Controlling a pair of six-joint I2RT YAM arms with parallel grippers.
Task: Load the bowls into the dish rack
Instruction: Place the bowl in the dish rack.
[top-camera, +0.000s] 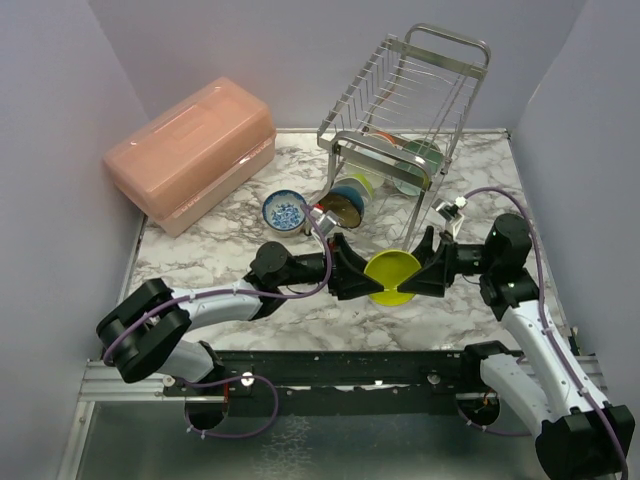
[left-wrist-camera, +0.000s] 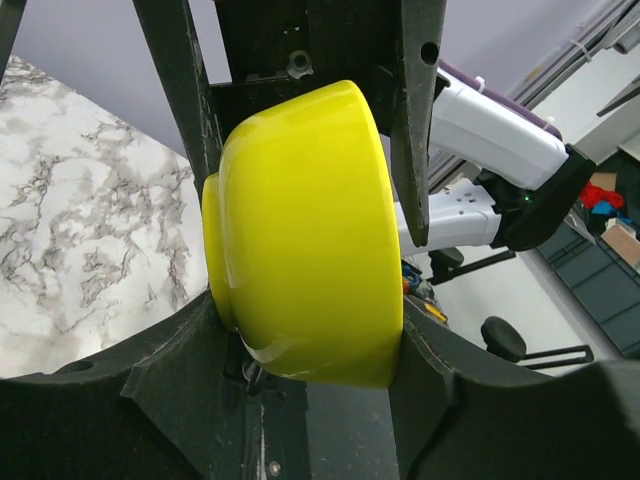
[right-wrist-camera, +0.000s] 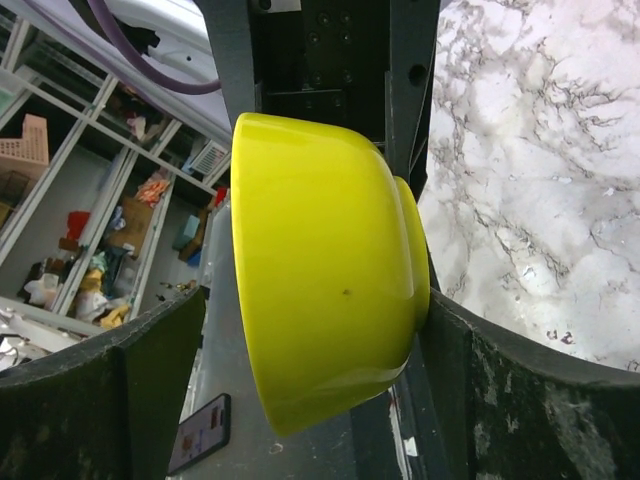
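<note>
A lime bowl (top-camera: 392, 272) is held on its side above the marble table, between my two grippers. My left gripper (top-camera: 362, 272) is shut on it, one finger on the foot and the other on the rim; the left wrist view shows the bowl (left-wrist-camera: 300, 230) filling the jaws (left-wrist-camera: 305, 345). My right gripper (top-camera: 424, 270) is open around the same bowl (right-wrist-camera: 320, 270); one finger touches the foot and the other stands clear of the rim (right-wrist-camera: 315, 340). The steel dish rack (top-camera: 410, 90) stands behind, with a teal bowl (top-camera: 345, 203) and a mint green bowl (top-camera: 417, 165) in its lower tier.
A blue-and-white patterned bowl (top-camera: 285, 211) sits on the table left of the rack. A pink lidded plastic box (top-camera: 190, 150) stands at the back left. Grey walls close in the table (top-camera: 200, 262) on three sides.
</note>
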